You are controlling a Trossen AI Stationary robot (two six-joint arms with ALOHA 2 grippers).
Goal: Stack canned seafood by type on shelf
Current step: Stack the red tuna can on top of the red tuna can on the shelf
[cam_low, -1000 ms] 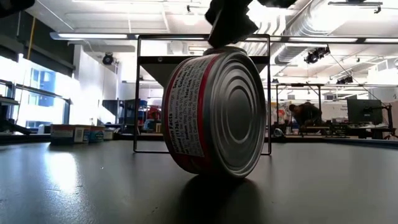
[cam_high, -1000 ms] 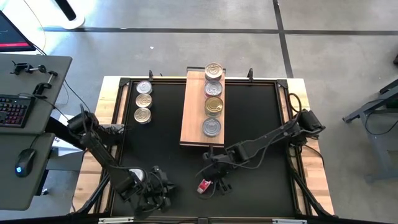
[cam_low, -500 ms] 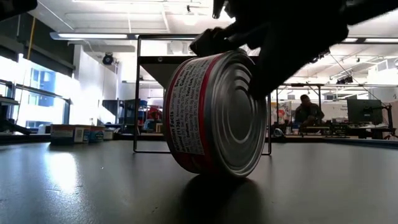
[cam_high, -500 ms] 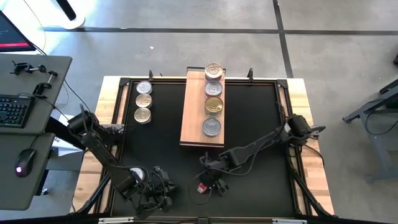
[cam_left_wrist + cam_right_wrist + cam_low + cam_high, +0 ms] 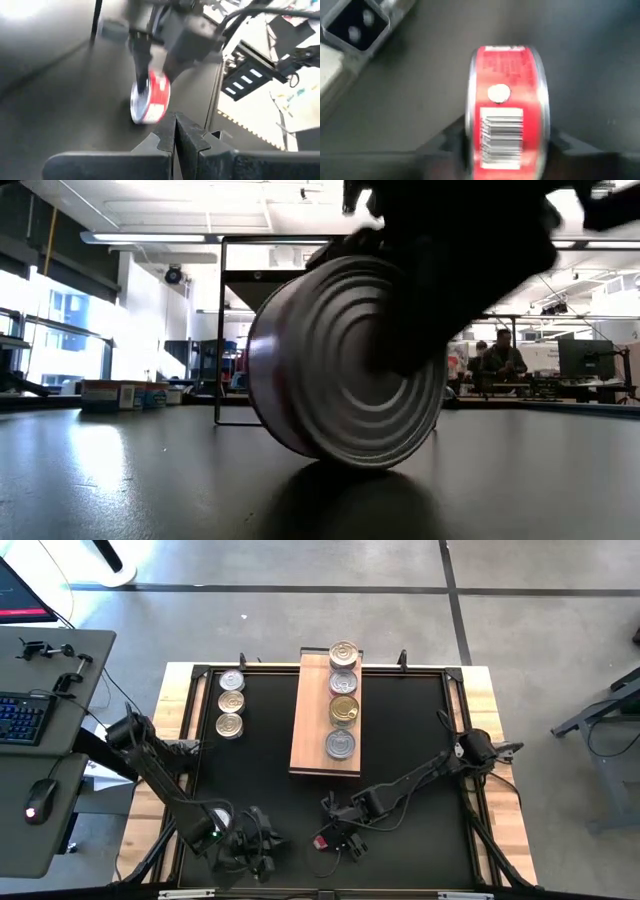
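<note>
A red-labelled tin [image 5: 507, 105] stands on its rim on the black table near the front edge, also seen in the high view [image 5: 322, 841], the low view [image 5: 345, 370] and the left wrist view [image 5: 150, 97]. My right gripper [image 5: 331, 837] is down over it, shut on it. My left gripper [image 5: 175, 135] is shut and holds nothing; it hovers near the front left [image 5: 258, 850], pointing at the tin. The wooden shelf [image 5: 310, 720] lies at the far middle, with several tins in a row on it, such as a gold-lidded tin [image 5: 344, 710]. My right gripper pinches the red-labelled tin by its two flat faces [image 5: 469, 135], one finger [image 5: 440, 145] on each side. The fingers come from above, slanting toward the near edge. The tin stays upright on its rim [image 5: 350, 460] on the table.
Three silver-lidded tins [image 5: 231, 702] stand in a column at the far left of the table. The table's raised frame [image 5: 455, 690] runs along its edges. Bare black tabletop lies between the shelf's near end and the held tin.
My right gripper has come down over the red-labelled tin and taken hold of it. The tin has turned about on its rim, so its flat face now points more toward the near edge; it has stayed on the table.
</note>
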